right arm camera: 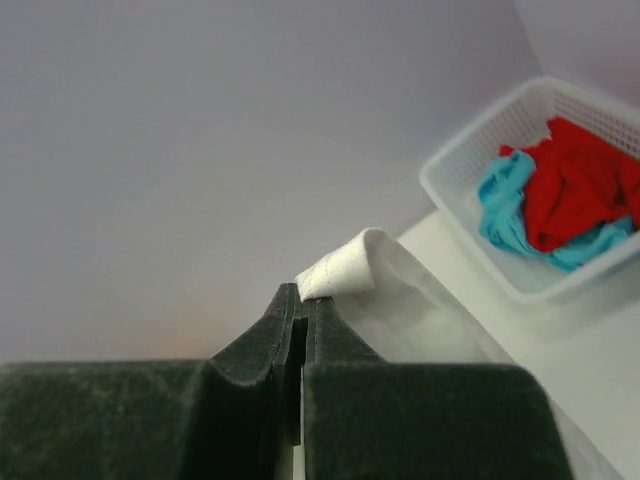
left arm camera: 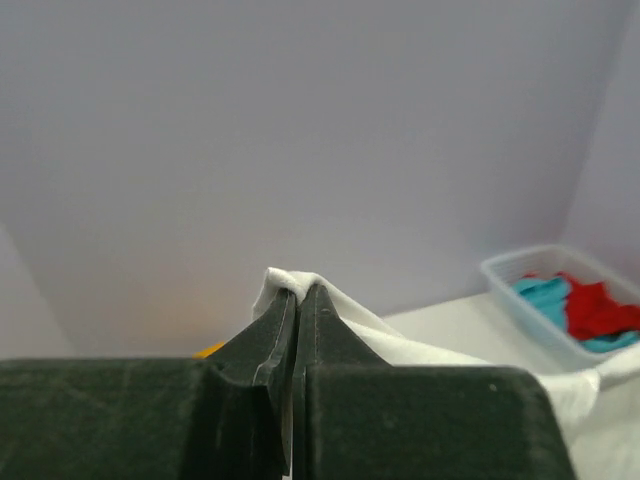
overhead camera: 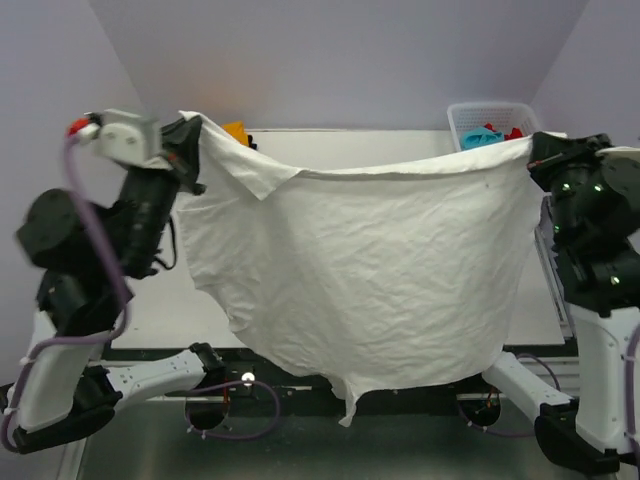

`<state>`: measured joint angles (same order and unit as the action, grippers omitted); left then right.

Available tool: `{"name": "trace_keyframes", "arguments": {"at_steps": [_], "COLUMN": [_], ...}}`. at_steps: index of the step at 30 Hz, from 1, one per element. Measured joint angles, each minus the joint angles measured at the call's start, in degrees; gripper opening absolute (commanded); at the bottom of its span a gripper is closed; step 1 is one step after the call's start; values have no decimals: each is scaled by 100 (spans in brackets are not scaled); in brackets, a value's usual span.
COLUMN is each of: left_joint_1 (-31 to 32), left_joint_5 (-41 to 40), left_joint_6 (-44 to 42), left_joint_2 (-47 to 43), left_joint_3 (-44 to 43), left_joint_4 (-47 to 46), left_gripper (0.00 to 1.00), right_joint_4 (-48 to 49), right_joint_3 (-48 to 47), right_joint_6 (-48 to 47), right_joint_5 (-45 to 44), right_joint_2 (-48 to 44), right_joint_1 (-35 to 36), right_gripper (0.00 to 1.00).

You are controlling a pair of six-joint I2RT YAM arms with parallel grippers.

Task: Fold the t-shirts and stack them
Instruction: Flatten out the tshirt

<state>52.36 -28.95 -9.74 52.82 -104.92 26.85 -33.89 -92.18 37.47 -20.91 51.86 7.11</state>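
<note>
Inspection of all three views finds no legible text, label, brand, number or sign. The white t-shirt [overhead camera: 370, 270] shows plain unprinted cloth on its visible face. The lattice basket [overhead camera: 470, 115] at the far right carries no readable marking.
</note>
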Motion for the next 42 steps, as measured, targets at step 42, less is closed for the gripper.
{"name": "trace_keyframes", "arguments": {"at_steps": [42], "left_joint_1": [-3547], "left_joint_5": [662], "left_joint_6": [2503], "left_joint_2": [5082], "left_joint_3": [785], "left_joint_4": [-319], "left_gripper": [0], "right_joint_4": [2317], "right_joint_3": [1759], "right_joint_6": [-4], "right_joint_5": [-782], "right_joint_2": [4232], "right_joint_1": [-7], "right_gripper": [1]}}
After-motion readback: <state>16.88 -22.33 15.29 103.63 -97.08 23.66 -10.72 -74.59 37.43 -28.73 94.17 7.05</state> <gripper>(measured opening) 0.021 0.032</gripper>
